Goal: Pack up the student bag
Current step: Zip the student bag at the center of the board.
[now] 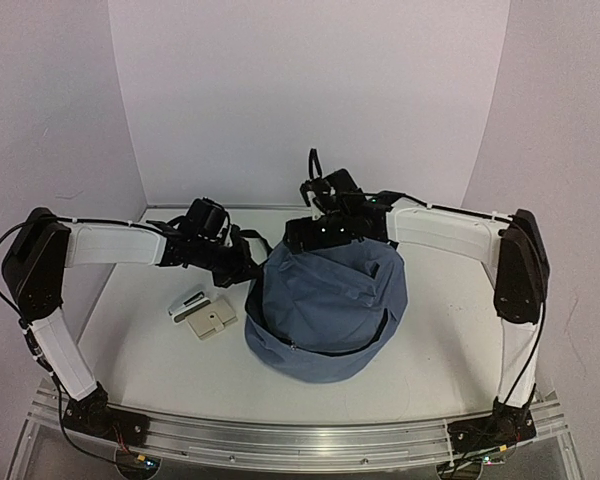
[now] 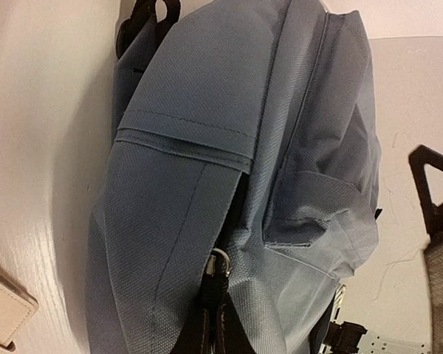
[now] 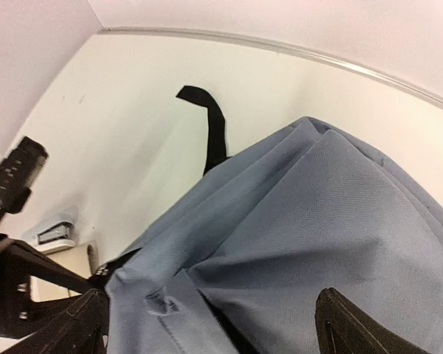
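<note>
The grey-blue student bag lies slumped in the middle of the table. My left gripper is at its left edge. In the left wrist view the bag fills the frame, and my left gripper is shut on the metal zipper pull at a black zipper seam. My right gripper is at the bag's far top edge. In the right wrist view it is open, with one of its fingers on each side of the bag's fabric.
A small stapler and a beige case lie left of the bag; both also show in the right wrist view, the stapler and the case. A black strap trails toward the back wall. White walls enclose the table.
</note>
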Action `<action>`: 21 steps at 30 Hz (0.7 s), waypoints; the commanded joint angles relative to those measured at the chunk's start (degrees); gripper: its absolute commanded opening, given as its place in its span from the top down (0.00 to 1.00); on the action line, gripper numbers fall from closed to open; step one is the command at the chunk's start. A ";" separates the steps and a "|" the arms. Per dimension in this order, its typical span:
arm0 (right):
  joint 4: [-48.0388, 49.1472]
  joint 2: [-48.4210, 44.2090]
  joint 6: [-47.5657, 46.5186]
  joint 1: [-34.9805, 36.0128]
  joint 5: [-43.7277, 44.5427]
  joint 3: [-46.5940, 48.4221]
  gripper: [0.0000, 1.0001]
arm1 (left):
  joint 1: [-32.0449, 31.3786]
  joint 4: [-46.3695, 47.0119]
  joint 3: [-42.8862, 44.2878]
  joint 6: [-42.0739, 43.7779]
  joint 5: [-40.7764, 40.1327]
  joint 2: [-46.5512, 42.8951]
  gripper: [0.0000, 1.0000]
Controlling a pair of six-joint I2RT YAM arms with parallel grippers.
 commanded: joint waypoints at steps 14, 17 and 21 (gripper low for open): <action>-3.63 12.45 -7.05 -0.21 9.99 8.57 1.00 | 0.24 -6.74 0.52 2.63 0.35 -5.14 1.00; -3.63 13.11 -3.62 -0.26 13.52 10.37 1.00 | 0.20 -8.52 -0.20 2.63 1.09 -6.00 1.00; -3.69 14.36 -0.92 -0.44 16.25 12.80 1.00 | 0.19 -9.43 -1.97 1.91 2.85 -8.05 1.00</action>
